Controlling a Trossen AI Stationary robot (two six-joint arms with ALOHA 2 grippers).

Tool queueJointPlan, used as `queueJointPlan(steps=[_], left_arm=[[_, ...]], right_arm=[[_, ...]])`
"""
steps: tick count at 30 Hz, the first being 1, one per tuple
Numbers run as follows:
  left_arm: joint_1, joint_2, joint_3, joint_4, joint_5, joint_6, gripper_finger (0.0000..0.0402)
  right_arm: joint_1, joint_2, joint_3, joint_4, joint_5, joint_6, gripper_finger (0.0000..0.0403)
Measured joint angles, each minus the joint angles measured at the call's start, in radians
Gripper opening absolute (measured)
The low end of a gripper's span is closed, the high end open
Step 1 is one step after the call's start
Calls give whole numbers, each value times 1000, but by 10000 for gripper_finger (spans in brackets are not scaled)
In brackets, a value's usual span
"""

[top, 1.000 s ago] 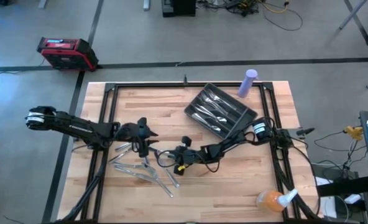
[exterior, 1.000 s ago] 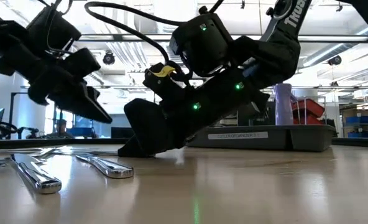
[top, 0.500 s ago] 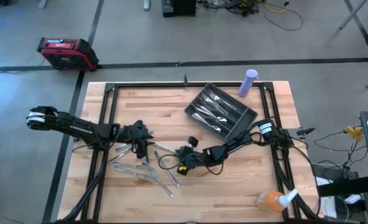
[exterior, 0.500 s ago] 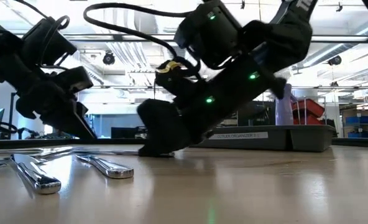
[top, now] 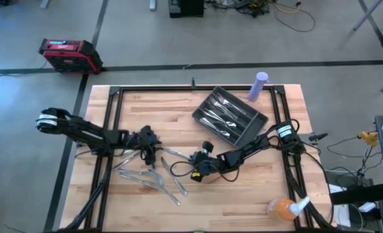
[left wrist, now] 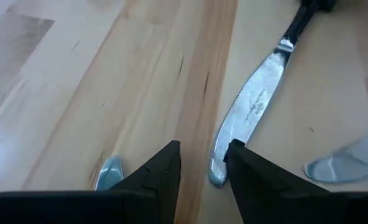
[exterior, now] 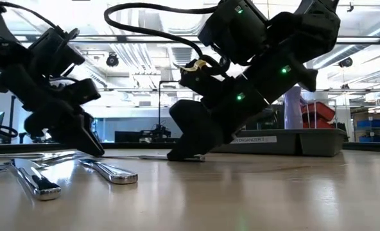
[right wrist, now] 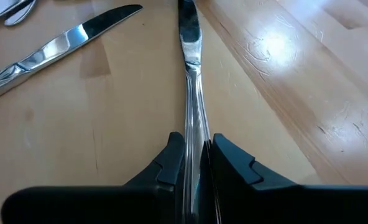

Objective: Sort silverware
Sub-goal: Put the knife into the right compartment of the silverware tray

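Since a second ago both my arms have moved: my right end effector (top: pixel 195 172) has slid rightward along the desk (top: pixel 178 110), and my left end effector (top: pixel 151 146) has dropped from raised to low over the wood. From above, my right end effector lies well short of the tray's near corner, and my left one sits farther from the tray, at the edge of the loose silverware (top: pixel 154 179) scattered on the side away from it; more pieces lie in the tray's compartments. At desk level, my right end effector (exterior: pixel 189 154) touches down in front of the tray (exterior: pixel 286 140), with my left end effector (exterior: pixel 90 146) down beside two handles (exterior: pixel 110 171) lying flat in the foreground. Through my left wrist camera, my fingers (left wrist: pixel 159 174) stand slightly apart with the rounded end of a knife (left wrist: pixel 249 115) between them, just beside one tip. Through my right wrist camera, my fingers (right wrist: pixel 171 158) are pinched onto the handle of that knife (right wrist: pixel 190 50), which stretches away flat on the desk, a second knife (right wrist: pixel 66 40) beside it.
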Motion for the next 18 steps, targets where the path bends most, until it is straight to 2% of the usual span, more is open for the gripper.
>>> queueJointPlan(steps=[9, 15, 18], left_arm=[[1, 150, 7, 110, -23, -46, 118], [0, 180, 2, 163, -13, -66, 118], [0, 190, -2, 182, -10, -72, 118]], right_arm=[[7, -52, -4, -37, -12, 15, 75], [30, -135, 0, -131, -12, -8, 103], [50, -204, -11, -144, 38, -12, 117]])
